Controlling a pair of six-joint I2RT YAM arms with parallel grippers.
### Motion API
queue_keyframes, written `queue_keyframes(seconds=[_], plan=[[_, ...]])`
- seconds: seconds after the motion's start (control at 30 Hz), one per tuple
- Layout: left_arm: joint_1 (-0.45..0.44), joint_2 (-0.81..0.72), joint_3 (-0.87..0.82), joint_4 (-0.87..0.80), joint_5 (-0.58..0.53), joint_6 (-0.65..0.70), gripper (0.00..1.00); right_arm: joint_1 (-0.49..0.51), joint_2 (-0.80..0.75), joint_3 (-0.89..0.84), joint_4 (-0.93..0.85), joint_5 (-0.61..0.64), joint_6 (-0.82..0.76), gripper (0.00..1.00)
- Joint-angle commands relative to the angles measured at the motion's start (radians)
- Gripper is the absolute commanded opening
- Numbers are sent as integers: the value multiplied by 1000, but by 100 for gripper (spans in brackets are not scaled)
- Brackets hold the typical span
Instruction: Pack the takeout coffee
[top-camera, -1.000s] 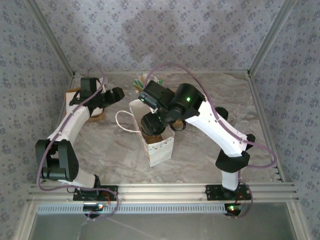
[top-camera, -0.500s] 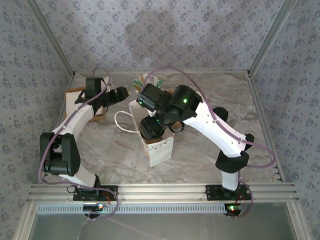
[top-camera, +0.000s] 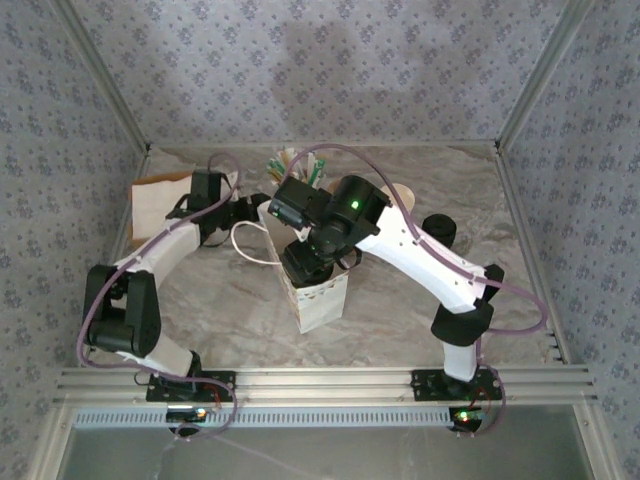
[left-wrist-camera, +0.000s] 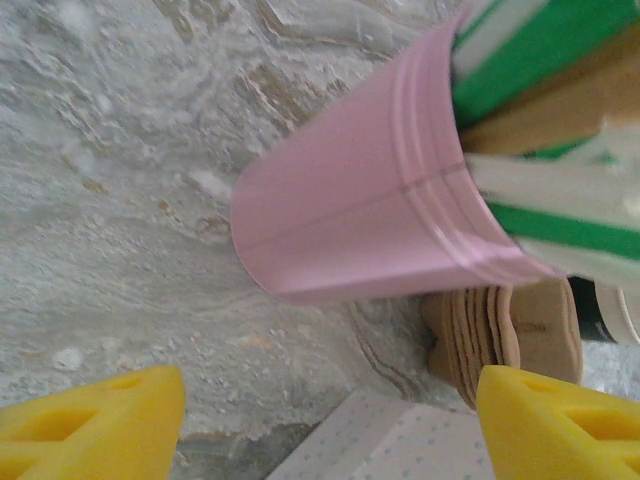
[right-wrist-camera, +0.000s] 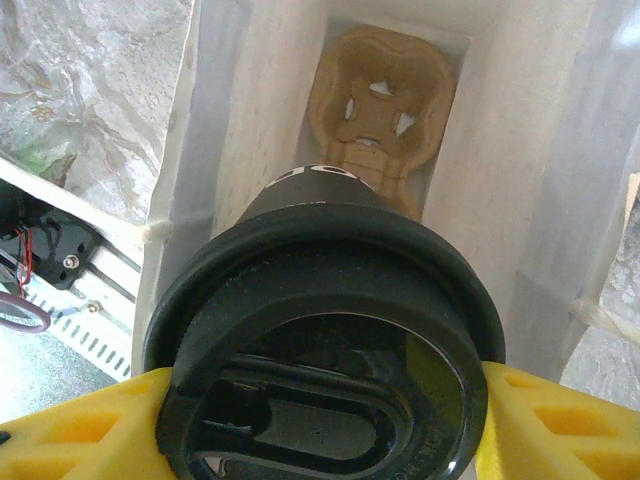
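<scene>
Your right gripper (right-wrist-camera: 320, 430) pinches the takeout coffee (right-wrist-camera: 325, 340) over the bag (right-wrist-camera: 250, 120), its lid (right-wrist-camera: 300, 260) hiding the cup; left gripper (left-wrist-camera: 330, 420) gapes empty.

I hold the takeout coffee (right-wrist-camera: 325, 250) in my right gripper (right-wrist-camera: 320, 440), one yellow finger (right-wrist-camera: 70, 430) pressed to each side of it. I look straight down on it, so its round black plastic lid (right-wrist-camera: 320, 330) hides nearly all of the cup. The lid has a raised outer rim and a sunken oval recess on the near side. A thin black sliver of cup wall peeks past the far edge. The cup hangs upright inside the white paper bag (right-wrist-camera: 230, 120), above the brown pulp carrier (right-wrist-camera: 380, 110) on the bag's floor. I cannot tell whether its base touches the carrier.
</scene>
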Motion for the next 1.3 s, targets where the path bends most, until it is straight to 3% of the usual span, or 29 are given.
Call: queue_keyframes(seconds=[0.0, 0.43, 0.93, 1.13, 1.27], plan=[[-17, -78, -36, 37, 9, 0, 76, 3, -43, -17, -193, 10, 4, 67], [-99, -215, -164, 47, -30, -29, 76, 12, -124, -155, -191, 9, 31, 67], [-207, -222, -183, 71, -66, -41, 76, 67, -184, -303, -192, -21, 51, 66], [-191, -217, -148, -13, -149, -62, 76, 71, -177, -323, -194, -27, 30, 66], [-143, -238, -151, -44, -126, -80, 77, 51, -177, -342, -195, -20, 20, 66]])
